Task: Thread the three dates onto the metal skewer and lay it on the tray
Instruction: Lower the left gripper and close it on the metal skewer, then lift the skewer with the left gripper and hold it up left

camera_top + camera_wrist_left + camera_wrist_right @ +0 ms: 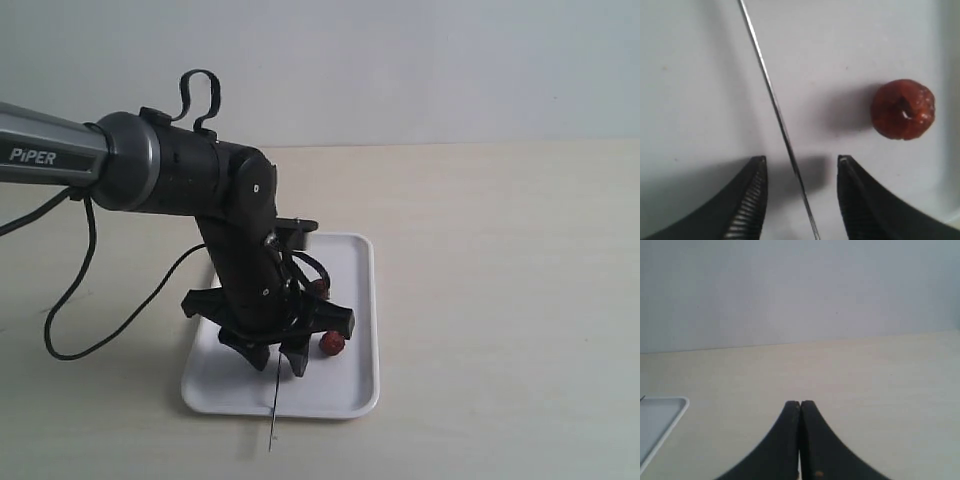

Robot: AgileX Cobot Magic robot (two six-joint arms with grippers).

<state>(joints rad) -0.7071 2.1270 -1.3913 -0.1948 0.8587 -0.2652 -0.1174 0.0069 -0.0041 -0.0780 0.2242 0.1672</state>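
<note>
The white tray (352,262) lies on the table under my left arm. My left gripper (278,365) (801,160) hangs low over the tray's front part and is open. The metal skewer (775,102) runs between its two fingers and touches neither. The skewer's thin end (272,420) pokes out past the tray's front rim. One date (332,343) (903,109) sits on the tray just beside the gripper. A second date (320,288) peeks out behind the arm; the third is hidden. My right gripper (800,404) is shut on nothing, away from the tray.
A black cable (75,290) loops from the left arm onto the table at the left. The tray's corner (670,410) shows at the edge of the right wrist view. Beige tabletop (500,300) stretches to the right of the tray.
</note>
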